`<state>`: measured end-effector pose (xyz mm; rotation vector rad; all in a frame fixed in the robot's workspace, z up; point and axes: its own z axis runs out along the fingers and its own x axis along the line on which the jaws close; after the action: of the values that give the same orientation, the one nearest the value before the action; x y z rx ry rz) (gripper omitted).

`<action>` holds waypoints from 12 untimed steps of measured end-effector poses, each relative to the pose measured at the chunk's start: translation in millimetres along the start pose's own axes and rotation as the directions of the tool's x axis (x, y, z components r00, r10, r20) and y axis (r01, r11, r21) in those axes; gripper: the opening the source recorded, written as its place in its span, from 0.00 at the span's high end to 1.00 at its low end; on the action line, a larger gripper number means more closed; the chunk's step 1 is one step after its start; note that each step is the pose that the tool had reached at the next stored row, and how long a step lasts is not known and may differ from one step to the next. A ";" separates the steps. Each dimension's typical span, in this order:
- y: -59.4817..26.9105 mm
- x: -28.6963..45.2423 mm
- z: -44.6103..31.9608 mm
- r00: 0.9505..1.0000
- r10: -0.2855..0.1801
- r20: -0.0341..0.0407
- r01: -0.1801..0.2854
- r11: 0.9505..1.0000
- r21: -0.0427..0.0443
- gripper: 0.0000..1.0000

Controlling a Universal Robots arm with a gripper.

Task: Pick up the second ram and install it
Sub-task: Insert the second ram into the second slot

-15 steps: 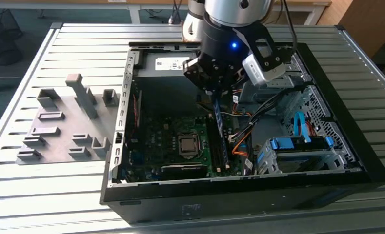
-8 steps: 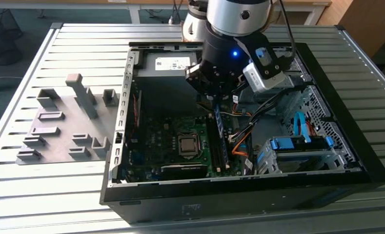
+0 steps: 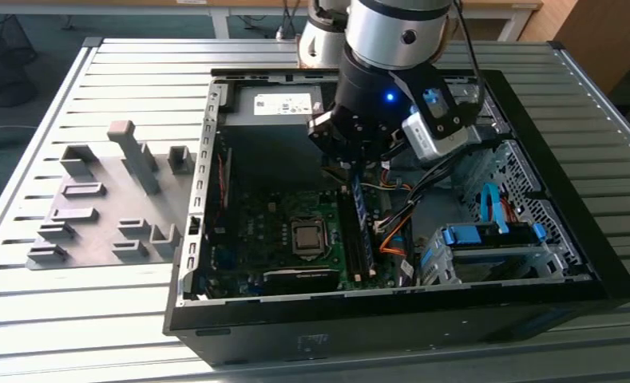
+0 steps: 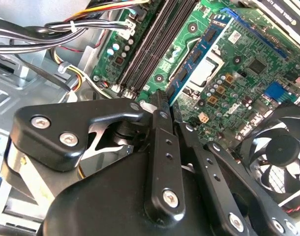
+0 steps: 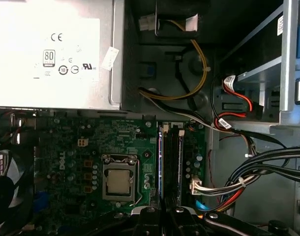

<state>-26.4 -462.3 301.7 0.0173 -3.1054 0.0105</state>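
In the exterior view, the pincer [image 3: 355, 166] is positioned inside the computer case [image 3: 570, 239], above the memory slots. In the second wrist view, the second ram [image 4: 196, 53] is gripped edgewise between clenched fingers [image 4: 161, 105]. The board is judged light, stiff and fragile; its edges are preferred.

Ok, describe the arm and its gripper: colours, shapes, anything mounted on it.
The arm is a thick silver-grey tube with a dark round joint cap. Below it sits a black wrist block with a small blue light. A silver-grey camera box with blue parts hangs beside it. The gripper is matte black: flat fingers on bolted linkage bars.
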 end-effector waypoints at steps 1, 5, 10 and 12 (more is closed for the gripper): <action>-0.1 -0.1 1.7 1.000 0.001 -0.001 -0.001 1.000 0.000 0.86; -0.6 -0.4 9.1 1.000 0.009 -0.001 -0.009 1.000 0.000 0.86; -3.1 -0.6 17.7 1.000 0.022 -0.001 -0.022 1.000 -0.001 0.86; -3.4 -0.8 21.3 1.000 0.022 -0.002 -0.022 1.000 -0.001 0.86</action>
<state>-26.3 -465.8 280.4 -0.0163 -3.1038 0.0100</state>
